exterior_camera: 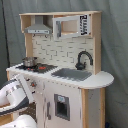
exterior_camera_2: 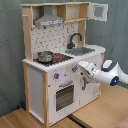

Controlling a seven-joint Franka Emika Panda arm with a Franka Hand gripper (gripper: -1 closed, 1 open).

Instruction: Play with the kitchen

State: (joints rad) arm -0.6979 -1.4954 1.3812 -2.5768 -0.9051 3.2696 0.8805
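Kitchen [exterior_camera_2: 50, 75], claw [exterior_camera_2: 79, 68] at its front

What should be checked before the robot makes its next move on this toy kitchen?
1. Arm near the kitchen front: ok. The pincer sits by the knobs in the second exterior view.
2. Pincer open or shut: open.
3. Pincer touching a knob or the panel: cannot tell.
4. Pot upright on the stovetop: ok, and clear of the arm.
5. Oven door closed: ok, it looks flush.
6. Sink and faucet out of the arm's way: ok. Both stand on the far side of the counter.
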